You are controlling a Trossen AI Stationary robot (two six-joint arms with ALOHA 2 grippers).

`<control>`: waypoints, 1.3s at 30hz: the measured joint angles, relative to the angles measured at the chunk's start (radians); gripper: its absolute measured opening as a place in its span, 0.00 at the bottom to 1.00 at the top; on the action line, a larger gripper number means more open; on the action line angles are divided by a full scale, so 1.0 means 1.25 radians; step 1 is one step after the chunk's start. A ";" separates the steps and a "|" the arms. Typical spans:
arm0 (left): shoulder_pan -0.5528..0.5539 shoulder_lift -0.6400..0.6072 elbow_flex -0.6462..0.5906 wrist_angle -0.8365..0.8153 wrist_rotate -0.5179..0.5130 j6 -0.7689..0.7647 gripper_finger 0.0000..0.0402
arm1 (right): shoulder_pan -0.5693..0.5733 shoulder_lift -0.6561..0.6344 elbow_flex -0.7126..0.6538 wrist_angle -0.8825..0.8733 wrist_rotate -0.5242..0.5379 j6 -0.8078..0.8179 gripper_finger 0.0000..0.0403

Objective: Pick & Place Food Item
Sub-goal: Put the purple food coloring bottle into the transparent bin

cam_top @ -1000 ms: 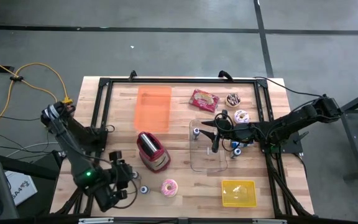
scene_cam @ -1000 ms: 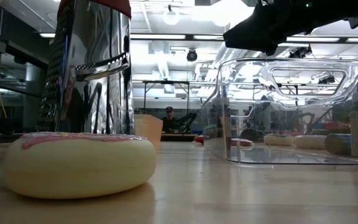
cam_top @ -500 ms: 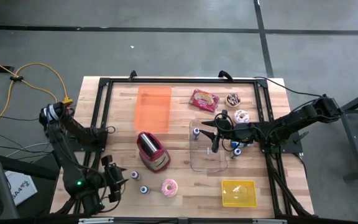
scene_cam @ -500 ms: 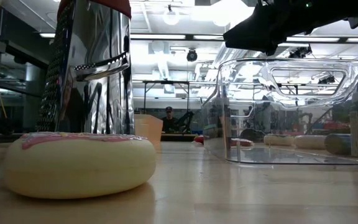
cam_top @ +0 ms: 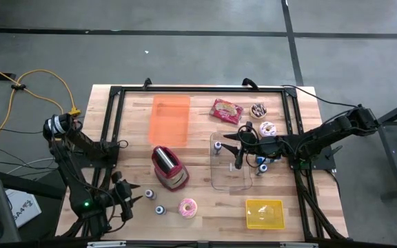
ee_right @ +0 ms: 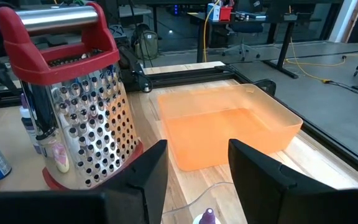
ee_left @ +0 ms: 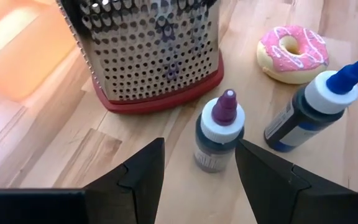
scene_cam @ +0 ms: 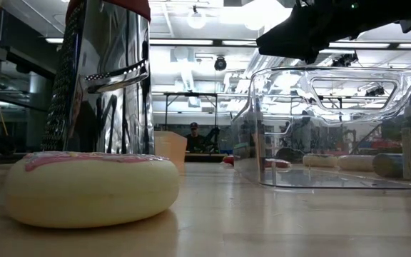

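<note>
Floor [cam_top: 185, 41]: grey concrete, crossed by dark seam lines. Yellow cable [cam_top: 29, 79] loops over the floor beside the counter [cam_top: 136, 96], a light wood butcher-block top edged by a black metal frame [cam_top: 198, 89]. Low view: large open workshop behind, round ceiling lamp [scene_cam: 197, 19] and bright strip lights overhead, dark benches and racks in the distance, a seated person [scene_cam: 193, 135] far back. Right wrist view: black table legs [ee_right: 284, 43] and yellow cords [ee_right: 316, 74] on grey floor

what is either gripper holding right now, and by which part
Nothing is held. The left gripper is open with empty air between its fingers, short of the purple-capped bottle. The right gripper is open over the clear bin, also empty.
</note>
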 joint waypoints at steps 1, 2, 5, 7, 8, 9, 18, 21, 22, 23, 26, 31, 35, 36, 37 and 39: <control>0.000 0.000 -0.005 0.009 -0.007 0.008 0.47 | 0.000 0.000 0.000 0.000 0.000 0.000 0.39; 0.000 0.000 -0.012 0.019 -0.016 0.013 0.47 | 0.000 0.000 0.000 0.000 0.000 0.000 0.39; 0.000 0.000 -0.039 0.050 -0.024 0.009 0.47 | 0.000 0.000 0.000 0.000 0.000 0.000 0.39; 0.000 0.000 -0.059 0.076 -0.023 0.003 0.47 | 0.000 0.000 0.000 0.000 0.000 0.000 0.39; 0.000 0.000 -0.069 0.093 -0.023 0.003 0.47 | 0.000 0.000 0.000 0.000 0.000 0.000 0.39; -0.001 0.000 -0.079 0.108 -0.024 0.003 0.47 | 0.000 0.000 0.000 0.000 0.000 0.000 0.39; -0.023 0.000 -0.167 0.242 -0.031 -0.002 0.47 | 0.000 0.000 0.000 0.000 0.000 0.000 0.39; -0.028 0.001 -0.192 0.292 -0.027 0.022 0.47 | 0.000 0.000 0.000 0.000 0.000 0.000 0.39; -0.028 0.001 -0.198 0.308 -0.022 0.037 0.47 | 0.000 0.000 0.000 0.000 0.000 0.000 0.39; -0.027 0.001 -0.202 0.318 -0.014 0.049 0.47 | 0.000 0.000 0.000 0.000 0.000 0.000 0.39; -0.027 0.001 -0.206 0.330 -0.010 0.083 0.50 | 0.000 0.000 0.000 0.000 0.000 0.000 0.39; -0.026 0.001 -0.206 0.330 -0.012 0.117 0.59 | 0.000 0.000 0.000 0.000 0.000 0.000 0.39; -0.020 0.001 -0.207 0.332 -0.031 0.120 0.63 | 0.000 0.000 0.000 0.000 0.000 0.000 0.39; -0.016 0.001 -0.207 0.338 -0.031 0.120 0.63 | 0.000 0.000 0.000 0.000 0.000 0.000 0.39; -0.011 0.001 -0.207 0.346 -0.031 0.122 0.63 | 0.000 0.000 0.000 0.000 0.000 0.000 0.39; -0.002 0.001 -0.207 0.365 -0.032 0.145 0.63 | 0.000 0.000 0.000 0.000 0.000 0.000 0.39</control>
